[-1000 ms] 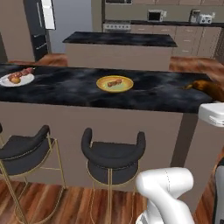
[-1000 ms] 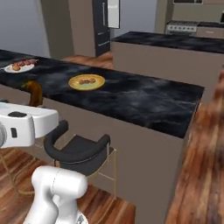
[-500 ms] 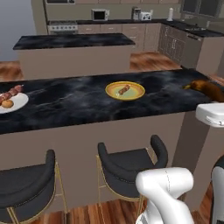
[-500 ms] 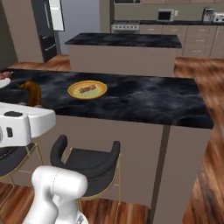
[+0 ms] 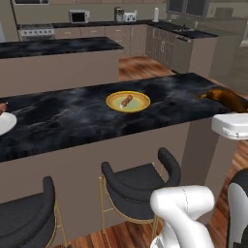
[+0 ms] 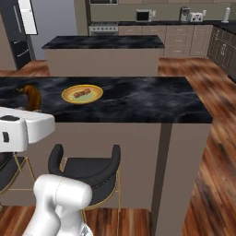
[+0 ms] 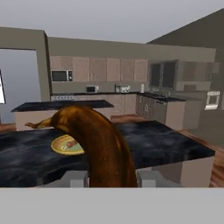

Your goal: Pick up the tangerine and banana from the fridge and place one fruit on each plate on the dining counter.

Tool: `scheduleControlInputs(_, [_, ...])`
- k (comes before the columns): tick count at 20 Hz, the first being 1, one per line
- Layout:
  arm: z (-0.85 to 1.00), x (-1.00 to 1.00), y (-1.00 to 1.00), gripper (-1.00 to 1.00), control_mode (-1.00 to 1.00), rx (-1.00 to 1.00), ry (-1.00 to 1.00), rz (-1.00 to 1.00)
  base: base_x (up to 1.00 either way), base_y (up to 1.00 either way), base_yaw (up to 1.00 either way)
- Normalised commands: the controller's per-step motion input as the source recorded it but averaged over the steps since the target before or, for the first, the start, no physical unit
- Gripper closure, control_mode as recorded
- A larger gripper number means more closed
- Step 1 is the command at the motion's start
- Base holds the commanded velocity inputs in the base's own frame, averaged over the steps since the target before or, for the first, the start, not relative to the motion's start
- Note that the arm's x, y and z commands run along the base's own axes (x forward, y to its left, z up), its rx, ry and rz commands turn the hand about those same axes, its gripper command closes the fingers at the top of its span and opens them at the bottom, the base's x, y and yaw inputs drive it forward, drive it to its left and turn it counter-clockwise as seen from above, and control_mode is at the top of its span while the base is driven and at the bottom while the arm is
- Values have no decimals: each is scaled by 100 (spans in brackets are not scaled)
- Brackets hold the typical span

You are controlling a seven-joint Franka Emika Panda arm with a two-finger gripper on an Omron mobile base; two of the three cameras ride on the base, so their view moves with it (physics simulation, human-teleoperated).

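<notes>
while jaws clamp the banana (image 7: 103, 148), yellow plate (image 5: 128, 101) beyond — dining counter (image 5: 72, 121)

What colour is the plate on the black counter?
Yellow-orange plate, clearest in the left base view.

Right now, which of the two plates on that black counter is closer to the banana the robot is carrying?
The yellow-orange plate, mid-counter. It lies much nearer the held banana than the white plate at the far left edge.

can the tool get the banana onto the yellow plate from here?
Probably yes. The tool, shut on the banana, sits in front of the dining counter; the stone toward the yellow plate looks bare, though that plate already holds a small brown item.
</notes>
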Motion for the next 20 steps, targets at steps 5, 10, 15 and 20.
scheduleControlInputs(5, [0, 100, 17, 100, -100, 3, 35, 15, 0, 0, 0])
scheduleControlInputs(10, [-6, 100, 26, 100, -100, 0, 45, 18, 0, 0, 0])
scheduleControlInputs(15, [-14, 100, 60, 100, -100, 0, 51, 7, 0, 0, 0])
scheduleControlInputs(20, [-41, 90, 46, 100, -100, 0, 31, 6, 0, 0, 0])
